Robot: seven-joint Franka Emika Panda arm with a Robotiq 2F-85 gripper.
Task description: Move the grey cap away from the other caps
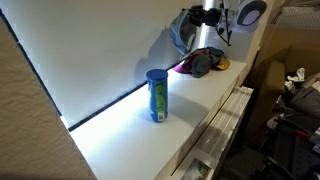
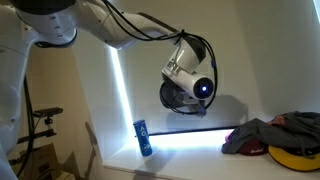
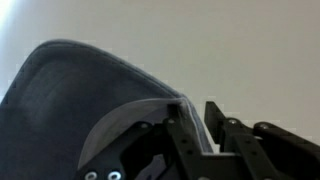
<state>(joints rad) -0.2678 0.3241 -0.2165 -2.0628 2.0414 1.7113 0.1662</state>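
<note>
Gripper (image 1: 193, 26) hangs in the upper right of an exterior view and holds the grey cap (image 1: 180, 33) in the air, just above the other caps (image 1: 205, 63). At the centre a blue canister (image 1: 157, 95) stands on the white table (image 1: 120, 135); its lid is on, so the content is hidden. In an exterior view the other caps (image 2: 268, 135) lie at lower right, cut by the frame edge, with yellow showing. Wrist view shows the jaws narrow, clamped on the brim of the grey cap (image 3: 60, 110).
</note>
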